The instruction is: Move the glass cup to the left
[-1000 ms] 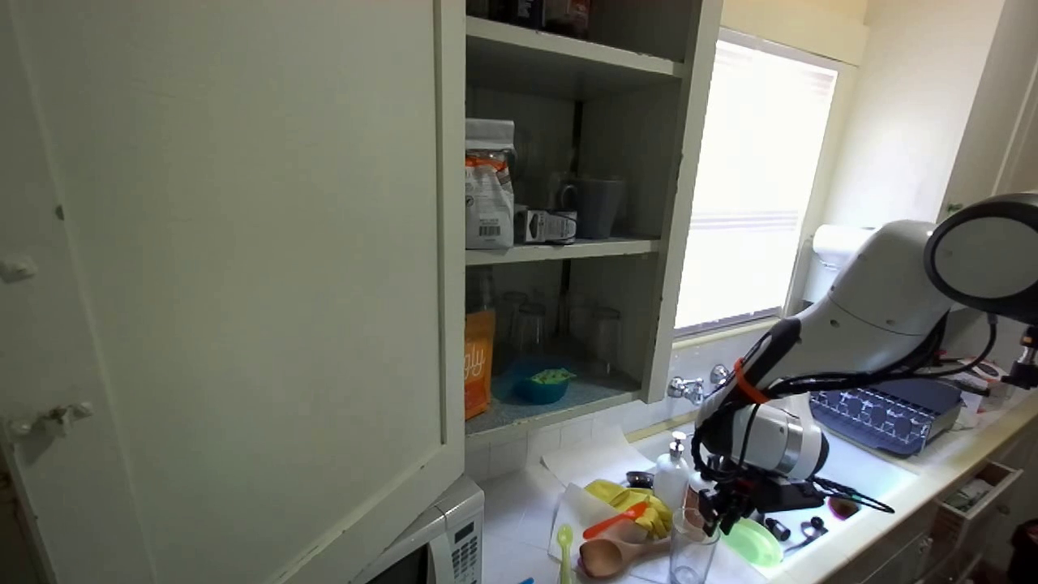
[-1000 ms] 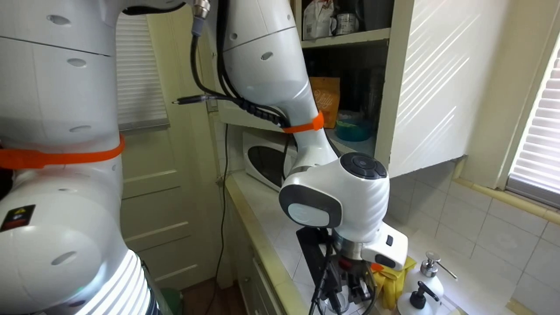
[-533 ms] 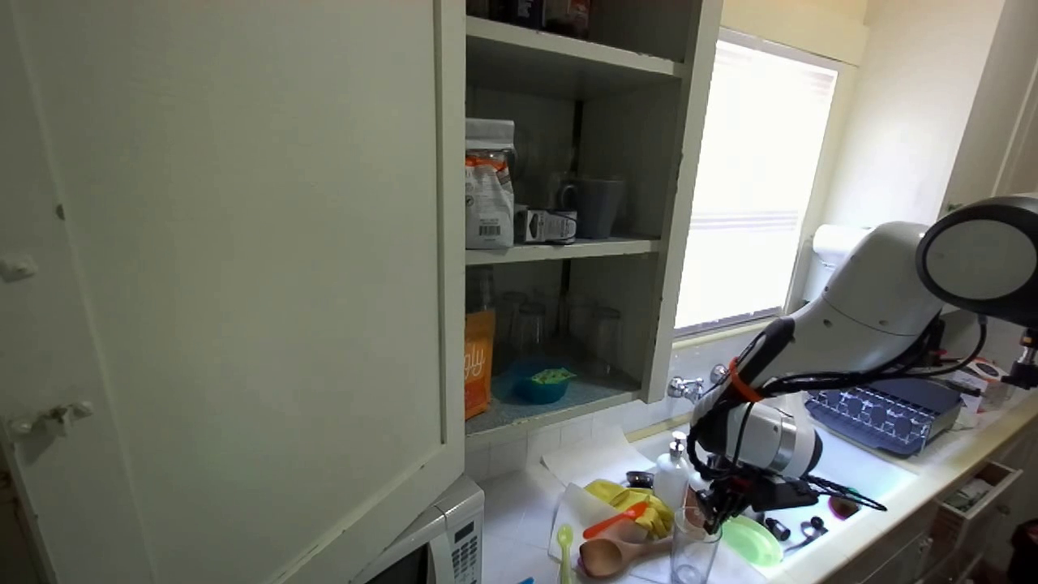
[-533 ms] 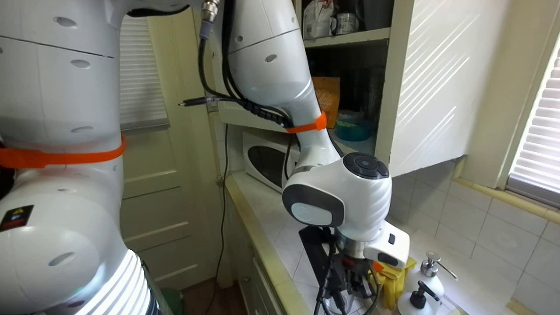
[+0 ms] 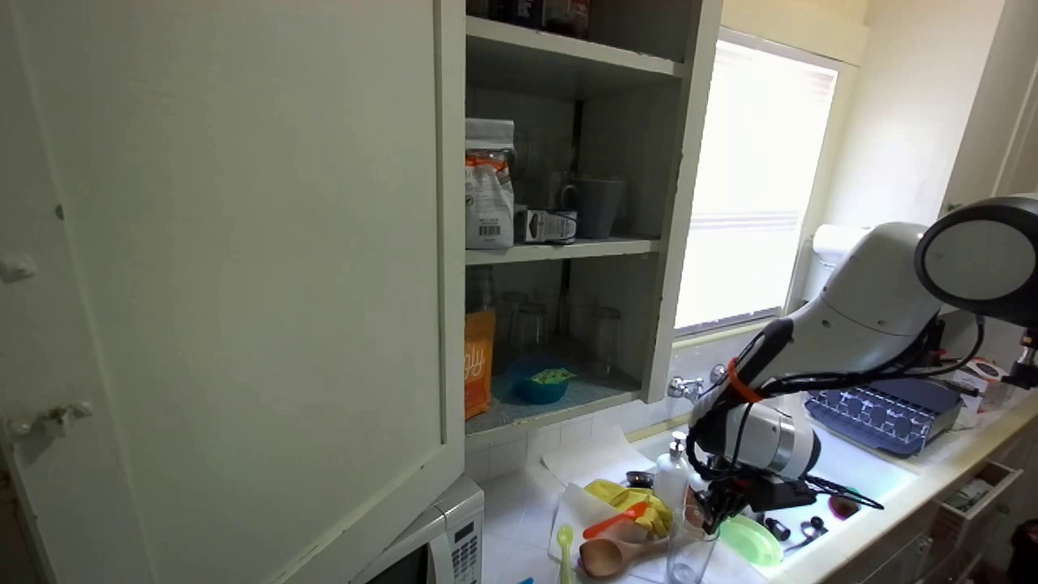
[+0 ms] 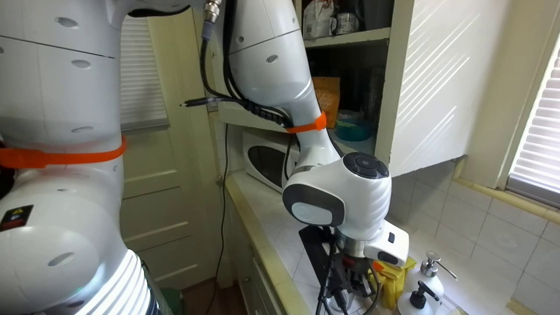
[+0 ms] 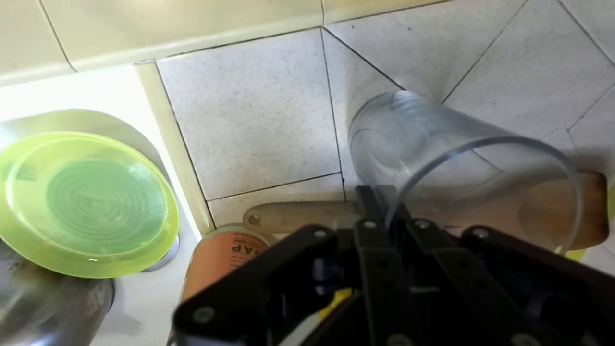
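Glass (image 7: 423, 134), clear and mouth up, is at the tiled counter (image 7: 259, 115), with the gripper (image 7: 384, 206) pinching its rim. The fingers (image 7: 366, 204) are nearly together, one on either side of the rim, with only the thin wall between them. In an exterior view the glass leans slightly; whether its base touches the counter cannot be told. In an exterior view, the gripper and cables (image 6: 326, 280) hide much of it. In the wrist view the spoon (image 7: 593, 206) shows partly through the glass, its handle passing behind the fingertips toward the soap (image 7: 223, 262). The plate (image 7: 101, 202) is apart from the glass, on the sink (image 5: 880, 478) side.
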`<state>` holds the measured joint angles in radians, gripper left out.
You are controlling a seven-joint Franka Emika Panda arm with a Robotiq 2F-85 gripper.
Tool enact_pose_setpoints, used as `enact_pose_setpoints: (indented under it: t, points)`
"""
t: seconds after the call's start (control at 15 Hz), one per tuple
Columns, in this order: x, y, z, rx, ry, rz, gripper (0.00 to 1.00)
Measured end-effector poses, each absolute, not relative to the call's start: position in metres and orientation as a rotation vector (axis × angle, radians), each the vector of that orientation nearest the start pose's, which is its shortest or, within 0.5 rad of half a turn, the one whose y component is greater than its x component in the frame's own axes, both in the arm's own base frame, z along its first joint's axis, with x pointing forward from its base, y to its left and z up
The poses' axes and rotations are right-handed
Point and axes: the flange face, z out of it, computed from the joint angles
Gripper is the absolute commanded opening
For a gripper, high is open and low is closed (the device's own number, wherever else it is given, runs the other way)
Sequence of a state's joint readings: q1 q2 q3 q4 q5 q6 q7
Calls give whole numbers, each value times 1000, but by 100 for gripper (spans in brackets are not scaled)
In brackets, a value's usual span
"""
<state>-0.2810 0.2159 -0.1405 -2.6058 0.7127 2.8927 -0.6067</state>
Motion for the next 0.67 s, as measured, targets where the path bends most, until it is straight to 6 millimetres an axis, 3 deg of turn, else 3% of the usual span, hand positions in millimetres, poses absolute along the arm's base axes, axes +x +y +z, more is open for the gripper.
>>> enact_pose_setpoints:
  t: [0.27, 0.67]
  points:
    - [387, -200, 189, -2976, 628, -207, 2]
    - [418, -160, 210, -3038, 468, -148, 2]
